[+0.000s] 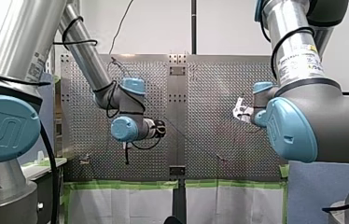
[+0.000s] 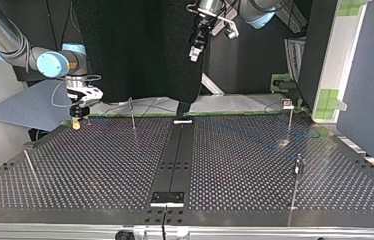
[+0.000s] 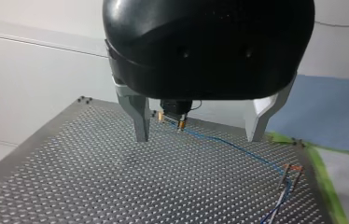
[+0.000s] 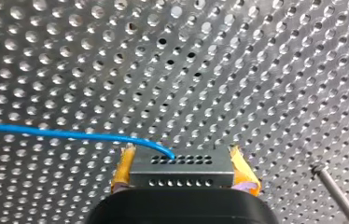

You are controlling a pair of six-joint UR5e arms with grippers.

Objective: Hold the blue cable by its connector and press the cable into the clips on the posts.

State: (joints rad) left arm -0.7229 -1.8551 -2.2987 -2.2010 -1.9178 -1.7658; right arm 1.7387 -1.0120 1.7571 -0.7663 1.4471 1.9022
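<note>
Across the front view, the perforated metal table (image 1: 210,93) lies open through its middle. Top view: four thin metal posts (image 2: 132,114) stand well apart; my right gripper (image 2: 77,125) sits low by the far left edge, my left gripper (image 2: 195,50) high above. Left wrist view: its metal fingers (image 3: 140,121) spread wide, empty. Right wrist view: yellow pads (image 4: 123,168) clamp the grey rectangular connector (image 4: 182,170) of the one thin blue cable (image 4: 70,135)

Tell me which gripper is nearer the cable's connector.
Right. My right gripper has its jaws shut on the connector. My left gripper hangs open, high above the table, well away from it.
</note>
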